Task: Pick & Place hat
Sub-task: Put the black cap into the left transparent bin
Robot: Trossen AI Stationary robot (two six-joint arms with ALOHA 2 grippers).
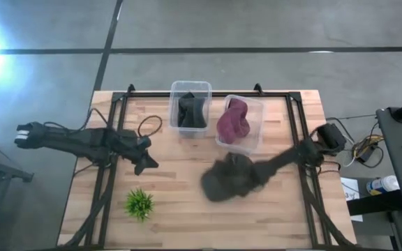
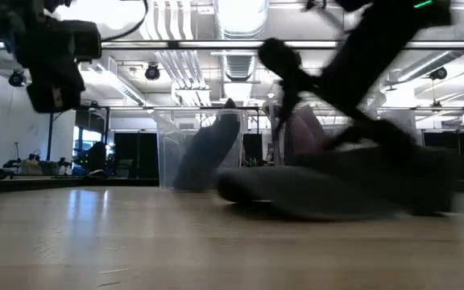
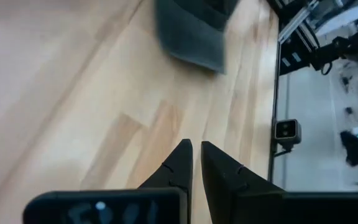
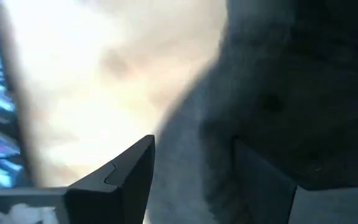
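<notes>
A dark grey hat (image 1: 222, 185) lies crumpled on the table in front of the bins; the low view shows it flat on the wood (image 2: 329, 193). My right gripper (image 1: 246, 176) reaches in from the table's right and is down at the hat. In its wrist view the gripper (image 4: 191, 149) is open, with grey cloth (image 4: 278, 81) filling the gap. My left gripper (image 1: 145, 162) hovers shut over bare wood at the table's left, apart from the hat (image 3: 188, 37). It shows shut in its own view (image 3: 196, 144). My right gripper stands open astride a bulge of the grey hat, slanting down from the table's right. The cloth (image 4: 229, 130) lies against one finger (image 4: 260, 180); the other finger (image 4: 132, 171) shows at the cloth's edge. The hat rests on the table, not lifted.
Two clear bins stand at the table's far side: one (image 1: 190, 87) holds a black hat (image 1: 191, 111), the other (image 1: 257, 111) a maroon hat (image 1: 233, 122). A small green plant (image 1: 139, 203) stands near the left front. Black frame rails run along both sides.
</notes>
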